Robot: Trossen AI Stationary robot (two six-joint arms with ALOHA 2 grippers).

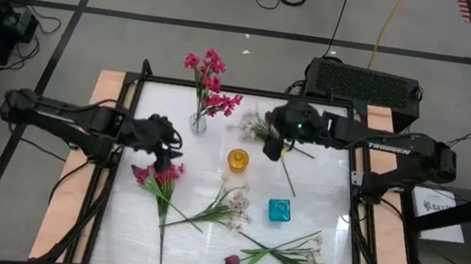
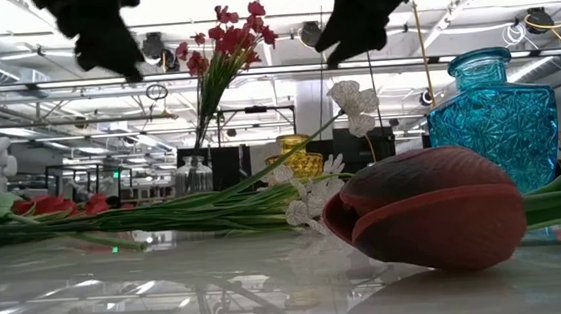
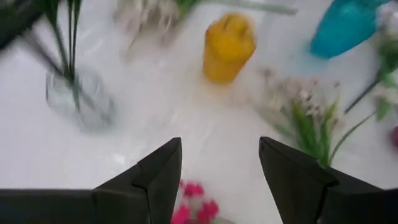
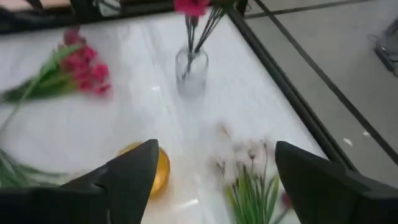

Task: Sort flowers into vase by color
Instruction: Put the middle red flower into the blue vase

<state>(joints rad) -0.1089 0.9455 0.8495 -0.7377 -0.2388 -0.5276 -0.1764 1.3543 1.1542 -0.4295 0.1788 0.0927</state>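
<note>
A clear glass vase [image 1: 197,124] near the far edge holds magenta-pink sprigs [image 1: 211,79]. Another pink sprig [image 1: 159,177] lies flat on the table; my left gripper [image 1: 169,149] hovers open above its blossoms [image 3: 193,208]. My right gripper [image 1: 273,148] hangs open over a white sprig [image 1: 259,126] lying by the far edge, seen between its fingers [image 4: 249,180]. A yellow vase [image 1: 238,160] and a teal vase [image 1: 279,211] stand mid-table. More white sprigs [image 1: 226,206] [image 1: 301,259] and a maroon tulip [image 1: 232,261] [image 2: 430,210] lie near the front.
The table's dark frame [image 1: 354,202] runs along its edges, and a black box [image 1: 365,81] sits beyond the far edge. The yellow vase stands between the two grippers. Bare white tabletop [image 1: 127,227] shows at the near left.
</note>
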